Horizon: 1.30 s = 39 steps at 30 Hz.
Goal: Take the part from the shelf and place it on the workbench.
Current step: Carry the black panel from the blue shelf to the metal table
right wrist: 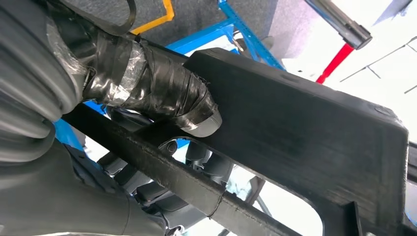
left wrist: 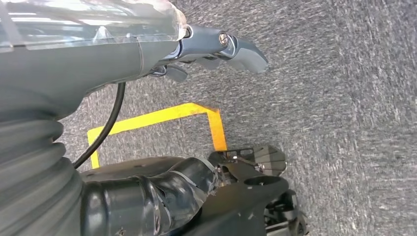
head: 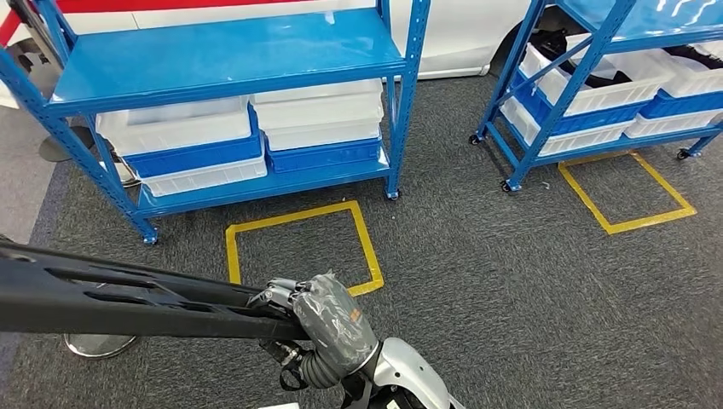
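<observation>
A long black part [head: 128, 294] stretches from the left edge of the head view to the lower middle, above the carpet. My right hand [head: 328, 328], wrapped in grey tape, grips its near end. In the right wrist view the taped thumb [right wrist: 152, 93] presses on the part's broad black panel [right wrist: 295, 128], and darker fingers [right wrist: 206, 162] curl under one of its bars. My left hand [left wrist: 98, 54] hangs over the carpet; its dark taped thumb [left wrist: 241, 49] and grey fingers [left wrist: 167, 196] are spread apart with nothing between them.
A blue shelf [head: 222, 60] with white and blue bins [head: 320, 128] stands ahead. A second blue shelf [head: 597, 85] stands at the right. A yellow floor square [head: 298, 243] lies before the near shelf and another yellow square [head: 627, 192] before the second. A round metal stand base [head: 98, 345] sits at lower left.
</observation>
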Tool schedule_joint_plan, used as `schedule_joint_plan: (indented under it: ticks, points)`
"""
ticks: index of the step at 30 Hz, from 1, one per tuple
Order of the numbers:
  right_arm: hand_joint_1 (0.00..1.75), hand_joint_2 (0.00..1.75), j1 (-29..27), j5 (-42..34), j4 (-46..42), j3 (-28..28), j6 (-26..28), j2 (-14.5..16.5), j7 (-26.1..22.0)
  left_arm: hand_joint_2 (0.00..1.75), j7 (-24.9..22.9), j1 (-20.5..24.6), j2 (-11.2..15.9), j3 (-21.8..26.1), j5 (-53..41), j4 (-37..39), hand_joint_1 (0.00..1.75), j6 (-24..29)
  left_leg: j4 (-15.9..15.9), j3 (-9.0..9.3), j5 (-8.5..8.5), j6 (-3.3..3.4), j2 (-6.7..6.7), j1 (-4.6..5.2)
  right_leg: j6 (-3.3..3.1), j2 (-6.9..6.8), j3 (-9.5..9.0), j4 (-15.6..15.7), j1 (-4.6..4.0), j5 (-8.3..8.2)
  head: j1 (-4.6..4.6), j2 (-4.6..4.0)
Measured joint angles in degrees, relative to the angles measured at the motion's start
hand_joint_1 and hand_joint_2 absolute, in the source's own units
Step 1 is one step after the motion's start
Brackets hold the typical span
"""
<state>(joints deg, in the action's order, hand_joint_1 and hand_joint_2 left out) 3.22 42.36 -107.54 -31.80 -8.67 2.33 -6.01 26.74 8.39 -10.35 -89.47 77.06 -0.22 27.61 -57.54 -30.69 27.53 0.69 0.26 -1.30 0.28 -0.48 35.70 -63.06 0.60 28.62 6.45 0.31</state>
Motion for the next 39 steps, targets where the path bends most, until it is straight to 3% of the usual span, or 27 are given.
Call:
schedule_joint_plan:
  ticks: [2,3,4,5,6,8,10,14,21,28,39]
  points:
    - [1.75,1.75,-0.07,0.00,0.01,-0.01,0.00,-0.01,0.01,1.75,0.01,0.00,0.01,0.00,0.03,0.00,0.00,0.00,-0.03,-0.61,-0.46,0.55,0.10,0.04,0.46,0.16,2.86,-6.91,0.15,4.16,0.01,0.00]
    - [1.75,1.75,-0.12,0.00,0.01,-0.01,-0.01,-0.02,0.01,1.75,0.02,-0.03,0.03,-0.01,0.05,0.00,0.00,0.00,-0.11,-0.93,-0.62,0.62,0.13,0.08,0.61,0.19,4.16,-10.27,0.20,5.65,0.00,0.00]
    - [1.75,1.75,-0.17,0.00,0.02,-0.01,-0.01,-0.02,0.02,1.75,0.01,-0.07,0.04,-0.01,0.08,0.00,0.00,0.00,-0.23,-1.23,-0.76,0.61,0.14,0.11,0.70,0.20,4.72,-12.12,0.22,6.14,0.00,0.00]
    - [1.75,1.75,-0.19,0.00,0.03,-0.01,-0.01,-0.03,0.03,1.75,0.01,-0.09,0.05,-0.01,0.10,0.00,0.00,0.00,-0.39,-1.46,-0.87,0.57,0.13,0.12,0.69,0.20,4.15,-11.80,0.23,5.50,0.00,0.00]
    - [1.75,1.75,-0.20,0.00,0.03,-0.01,-0.01,-0.03,0.04,1.75,0.01,-0.10,0.05,0.00,0.10,0.00,0.00,0.00,-0.55,-1.61,-0.93,0.51,0.11,0.11,0.59,0.19,2.50,-9.29,0.25,3.97,0.00,0.00]
    - [1.75,1.75,-0.17,0.00,0.02,0.00,-0.01,-0.02,0.04,1.75,0.02,-0.07,0.04,0.00,0.10,0.00,0.00,0.00,-0.84,-1.78,-1.01,0.23,0.05,0.21,0.19,0.20,-2.00,-1.40,0.11,0.99,0.00,0.00]
    - [1.75,1.75,-0.17,0.00,0.01,0.00,-0.01,-0.02,0.03,1.75,0.02,-0.02,0.05,-0.01,0.10,0.00,0.00,0.00,-1.09,-2.07,-1.03,-0.19,0.04,0.46,-0.07,0.30,-4.12,3.15,-0.04,0.06,-0.02,0.01]
    - [1.75,1.75,-0.22,0.00,0.00,0.00,-0.01,-0.02,0.04,1.75,0.02,-0.03,0.08,0.01,0.10,0.00,0.00,0.00,-1.00,-2.37,-1.39,0.27,0.08,0.56,-0.05,0.48,-3.88,3.67,-0.12,-0.18,-0.01,0.00]
    - [1.75,1.75,-0.21,0.00,0.00,-0.01,-0.01,-0.02,0.04,1.75,0.02,-0.02,0.09,0.00,0.10,0.00,0.00,0.00,-0.31,-2.39,-2.19,-0.99,0.01,0.38,-0.71,0.44,-3.42,3.50,-0.32,-0.54,-0.02,0.00]
    - [1.75,1.75,-0.21,0.00,0.00,-0.01,-0.01,-0.02,0.04,1.75,0.02,0.00,0.10,0.00,0.10,0.00,0.00,0.00,-0.25,-2.43,-2.34,-1.36,0.01,0.31,-0.81,0.44,-3.39,3.44,-0.40,-0.60,0.00,0.00]
    - [1.75,1.75,-0.23,0.00,0.00,-0.01,-0.01,-0.02,0.04,1.75,0.01,0.00,0.12,-0.01,0.21,0.00,0.00,0.05,-0.44,-2.55,-2.36,-1.39,0.01,0.33,-0.81,0.44,-3.38,3.44,-0.37,-0.70,0.00,0.00]
